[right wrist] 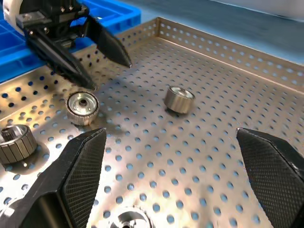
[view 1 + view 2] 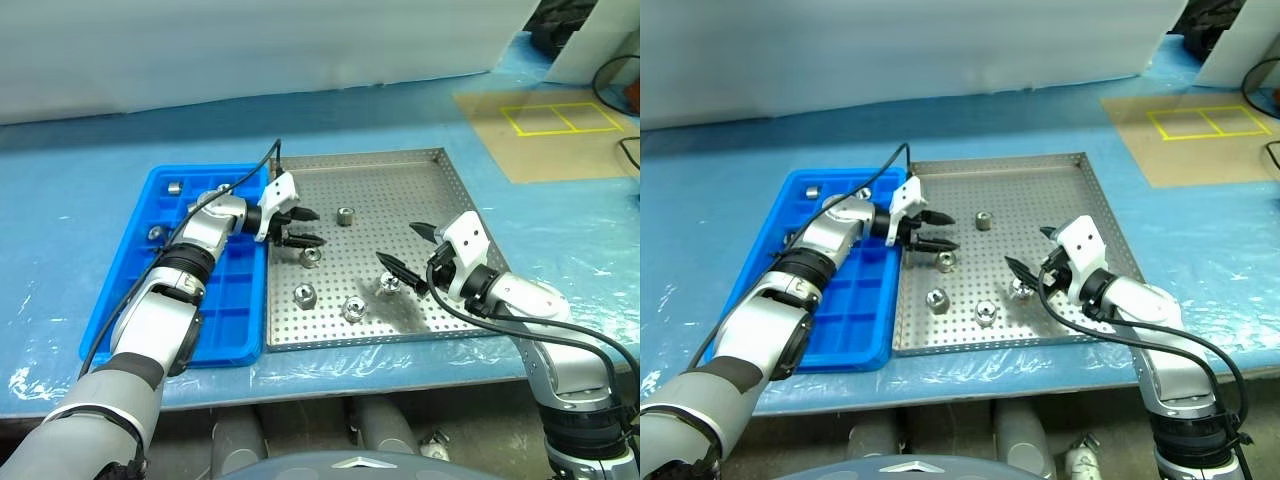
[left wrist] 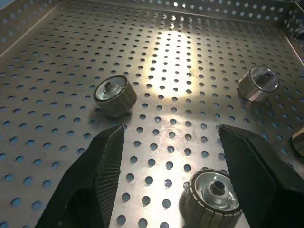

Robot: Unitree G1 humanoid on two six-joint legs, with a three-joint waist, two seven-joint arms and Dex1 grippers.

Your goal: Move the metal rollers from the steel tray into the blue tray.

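Blue plastic sheeting [image 2: 90,180] covers the table, with the steel tray [image 2: 400,165] beside the blue tray [image 2: 130,280] on it. Seen from the head, the left gripper [image 2: 304,227] reaches from over the blue tray across the steel tray's left rim, its two fingers parted with nothing between them. One metal roller [image 2: 311,256] lies just below its tips, and another roller [image 2: 345,215] sits a little beyond them. The right gripper [image 2: 408,249] hangs over the steel tray's other side, jaws spread wide and empty, a third roller [image 2: 388,285] just beside its lower finger. Two more rollers [image 2: 303,295] rest nearer the front rim, apart from both grippers. The head views alone show small rollers [image 2: 173,187] already in the blue tray's far compartments, behind the left wrist. The left wrist view adds the nearest roller's ribbed side, close between the fingertips [image 3: 107,156]. The right wrist view faces the left gripper's tips hovering by that same roller.
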